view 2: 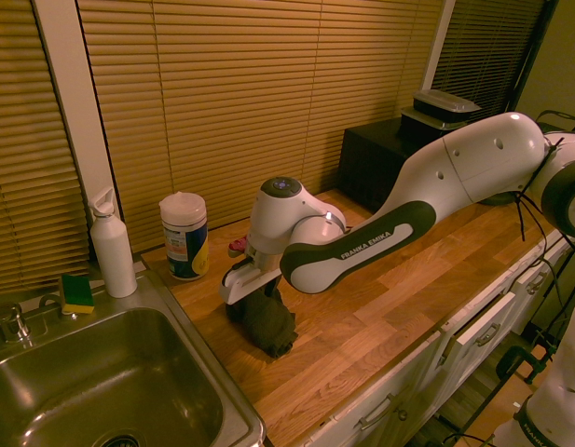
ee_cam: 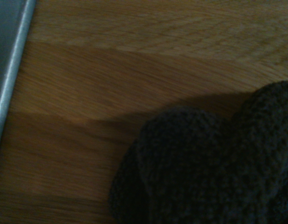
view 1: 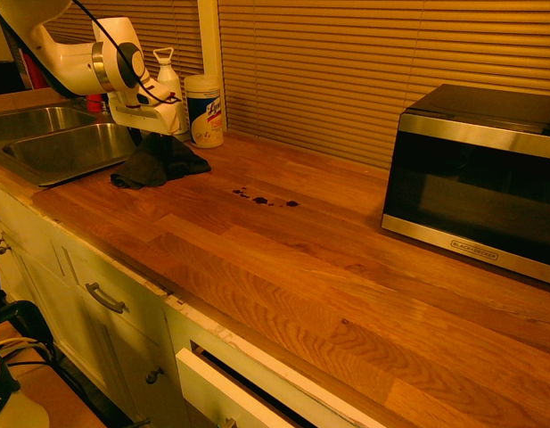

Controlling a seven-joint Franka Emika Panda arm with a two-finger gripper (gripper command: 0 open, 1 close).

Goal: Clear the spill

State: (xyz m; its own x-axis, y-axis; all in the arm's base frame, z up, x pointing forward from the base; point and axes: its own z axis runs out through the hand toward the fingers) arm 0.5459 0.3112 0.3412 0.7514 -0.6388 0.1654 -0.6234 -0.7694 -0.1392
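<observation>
From my end I see a wooden counter [view 1: 283,294] with a cloth [view 1: 159,162] bunched near the sink [view 1: 69,147]. A wipes tub [view 1: 204,111] stands behind the cloth. The spill [view 1: 262,201] dots the wood between the cloth and the microwave [view 1: 475,178].

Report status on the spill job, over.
Claw open, low over cloth. Spill unwiped on counter, between cloth and microwave. Nothing seen between cloth and spill.
</observation>
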